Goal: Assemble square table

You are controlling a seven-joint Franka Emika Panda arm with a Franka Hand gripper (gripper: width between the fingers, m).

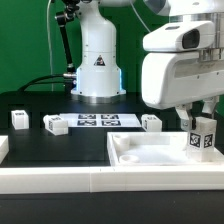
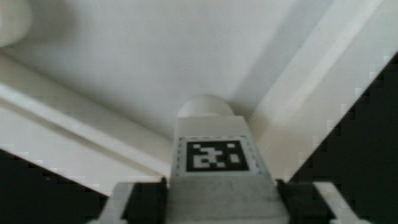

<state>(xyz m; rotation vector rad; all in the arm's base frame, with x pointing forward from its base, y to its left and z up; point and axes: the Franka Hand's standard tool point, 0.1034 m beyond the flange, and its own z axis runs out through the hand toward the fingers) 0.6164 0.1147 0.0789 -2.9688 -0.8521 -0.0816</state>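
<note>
The gripper [image 1: 203, 132] pinches a leg [image 1: 204, 141] at 3 o'clock on the slab [image 1: 140, 160]. Three loose legs [image 1: 55, 124] and the marker board [image 1: 98, 121] lie toward 10 o'clock.

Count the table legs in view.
4 legs: two on the exterior view's left of the marker board, one on its right, one between the jaws of the gripper.

You can see the marker board [image 1: 97, 122] lying flat on the black worktop [image 1: 40, 142], and a long white wall [image 1: 50, 180] nearby.
</note>
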